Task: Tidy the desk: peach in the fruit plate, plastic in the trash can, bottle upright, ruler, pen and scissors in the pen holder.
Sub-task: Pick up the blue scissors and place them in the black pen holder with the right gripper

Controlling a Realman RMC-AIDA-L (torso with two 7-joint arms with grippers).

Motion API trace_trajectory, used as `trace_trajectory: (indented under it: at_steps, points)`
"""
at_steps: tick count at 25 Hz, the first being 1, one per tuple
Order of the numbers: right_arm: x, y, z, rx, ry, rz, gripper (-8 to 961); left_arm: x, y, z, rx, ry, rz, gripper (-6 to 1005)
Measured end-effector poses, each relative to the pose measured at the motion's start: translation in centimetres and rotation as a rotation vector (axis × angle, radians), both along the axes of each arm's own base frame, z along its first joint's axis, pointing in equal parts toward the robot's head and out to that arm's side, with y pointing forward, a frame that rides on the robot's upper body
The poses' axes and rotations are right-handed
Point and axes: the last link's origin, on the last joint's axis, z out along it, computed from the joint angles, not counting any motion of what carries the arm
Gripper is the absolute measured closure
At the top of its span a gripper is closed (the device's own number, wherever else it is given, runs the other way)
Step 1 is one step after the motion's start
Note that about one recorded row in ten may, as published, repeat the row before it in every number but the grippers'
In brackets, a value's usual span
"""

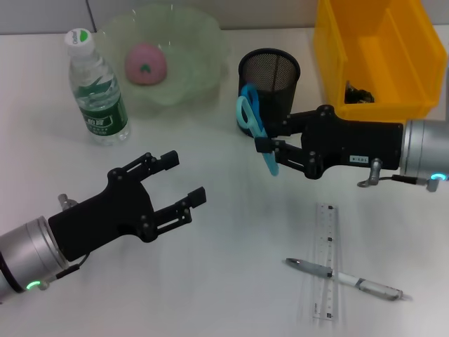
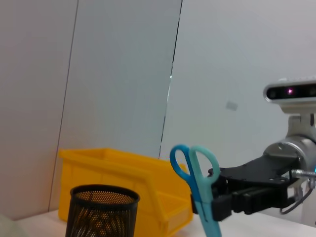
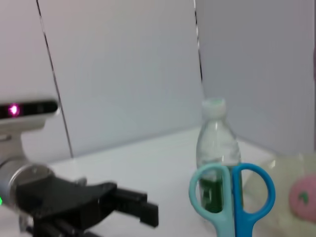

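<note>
1. White counter point(image 1: 231, 232) fills the head view, with pale wall panels behind it in both wrist views.
2. Right gripper point(image 1: 270, 149) reaches in from the right, above the counter and just near of the pen holder point(image 1: 269, 78); its jaws are pinched on the scissors point(image 1: 254, 121).
3. Scissors hang upright with the two blue handle loops on top and the blades pointing down; the jaws grip them below the loops, across the blade part.
4. In the head view the loops overlap the holder's near left wall; the left wrist view shows the scissors to the right of the holder and outside it, above the counter.
5. Left gripper point(image 1: 175, 184) hovers over the near left counter, jaws spread with nothing between them, well apart from the scissors.
6. Bottle point(image 1: 97, 89) stands upright at the far left, cap on top.
7. Peach point(image 1: 146, 63) lies in the green plate point(image 1: 203, 42), just right of the bottle.
8. Yellow bin point(image 1: 393, 56) sits at the far right, beside the holder, with something dark on its floor.
9. Ruler point(image 1: 325, 261) lies flat on the near right counter, running near to far.
10. Pen point(image 1: 344, 278) lies across the ruler's near half, touching it, with its tip toward the left.
</note>
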Motion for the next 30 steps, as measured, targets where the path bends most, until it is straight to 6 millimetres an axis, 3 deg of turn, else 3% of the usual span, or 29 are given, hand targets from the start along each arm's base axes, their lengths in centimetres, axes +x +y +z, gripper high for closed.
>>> trace_trajectory:
  at_steps: [10,30]
  points:
    - [1.4,-1.8,-1.4,0.223,0.174,0.026,734,0.2,-0.3,-0.4,0.034,-0.022,0.011,229]
    - [1.0,-3.0,-2.0,0.320,0.196,0.130,734,0.2,-0.6,-0.7,0.022,-0.027,0.014,228]
